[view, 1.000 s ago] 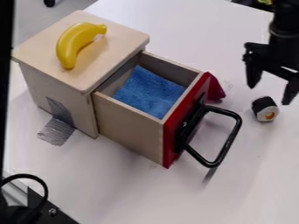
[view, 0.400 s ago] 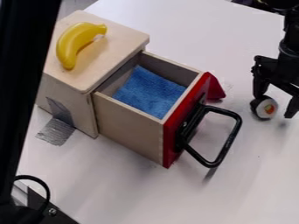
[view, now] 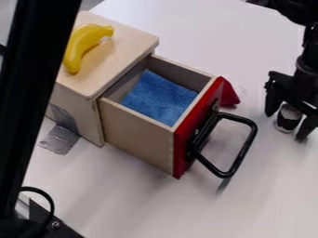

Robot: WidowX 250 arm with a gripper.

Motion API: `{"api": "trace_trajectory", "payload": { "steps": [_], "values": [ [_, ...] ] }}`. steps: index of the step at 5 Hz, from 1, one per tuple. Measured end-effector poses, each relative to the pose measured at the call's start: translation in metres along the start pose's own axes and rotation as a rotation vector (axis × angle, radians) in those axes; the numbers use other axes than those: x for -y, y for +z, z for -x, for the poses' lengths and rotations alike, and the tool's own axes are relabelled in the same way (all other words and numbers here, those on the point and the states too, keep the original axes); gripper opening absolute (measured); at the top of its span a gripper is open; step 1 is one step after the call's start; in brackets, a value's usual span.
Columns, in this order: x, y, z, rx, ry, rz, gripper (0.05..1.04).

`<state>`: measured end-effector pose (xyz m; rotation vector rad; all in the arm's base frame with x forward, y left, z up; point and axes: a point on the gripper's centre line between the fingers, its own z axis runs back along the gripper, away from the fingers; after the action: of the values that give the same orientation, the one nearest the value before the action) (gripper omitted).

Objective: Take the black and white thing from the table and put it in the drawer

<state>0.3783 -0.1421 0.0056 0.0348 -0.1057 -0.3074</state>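
One gripper [view: 285, 127] has shifted, two parted fingers [view: 273, 106] astride one black-and-white thing [view: 288, 119].

Black arm [view: 305, 65], two-pronged black pincer [view: 286, 126]

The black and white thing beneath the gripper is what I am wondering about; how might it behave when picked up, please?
The black and white thing is probably light, being small beside the gripper. Its rounded black side suggests it could roll if knocked. It likely keeps its shape, as its outline shows no sag.
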Motion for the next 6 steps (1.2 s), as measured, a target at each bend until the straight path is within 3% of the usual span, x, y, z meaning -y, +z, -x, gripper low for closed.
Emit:
{"api": "trace_trajectory", "payload": {
  "steps": [1, 2, 3, 4, 5, 6],
  "values": [
    [0.002, -0.004, 0.006, -0.017, -0.009, 0.005, 0.671],
    [0.005, -0.003, 0.008, -0.025, -0.022, -0.002, 0.481],
    [0.004, 0.022, 0.004, -0.002, -0.009, -0.005, 0.434],
    [-0.003, 0.08, -0.01, 0.064, 0.025, -0.003, 0.434],
    [-0.018, 0.129, -0.001, 0.071, 0.089, -0.003, 0.434],
    [-0.056, 0.175, 0.021, 0.086, 0.231, -0.014, 0.434]
  ]
}}
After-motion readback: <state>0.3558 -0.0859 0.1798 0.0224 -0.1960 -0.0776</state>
